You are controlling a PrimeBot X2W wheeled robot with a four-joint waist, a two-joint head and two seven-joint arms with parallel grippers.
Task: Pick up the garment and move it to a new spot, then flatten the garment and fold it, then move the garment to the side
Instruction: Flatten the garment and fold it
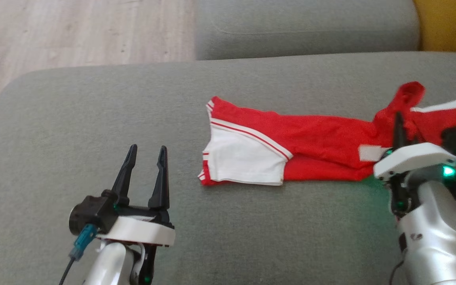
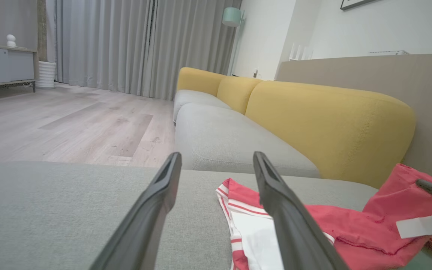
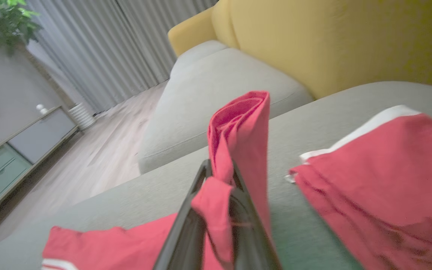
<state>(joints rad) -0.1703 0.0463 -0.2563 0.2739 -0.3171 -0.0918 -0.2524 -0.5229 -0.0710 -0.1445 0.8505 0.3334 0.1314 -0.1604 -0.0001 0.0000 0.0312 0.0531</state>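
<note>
On the grey sofa seat (image 1: pixel 93 118) lies the red-and-white garment (image 1: pixel 311 146), soft, light and probably limp, best taken by the bunched edge the right gripper (image 3: pixel 219 170) pinches, while the left gripper (image 1: pixel 147 152) hovers wide and empty.

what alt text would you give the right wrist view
The right gripper is shut on a raised fold of the red garment, whose white-trimmed rest lies on a grey sofa cushion. A yellow backrest and pale curtains stand behind.
</note>
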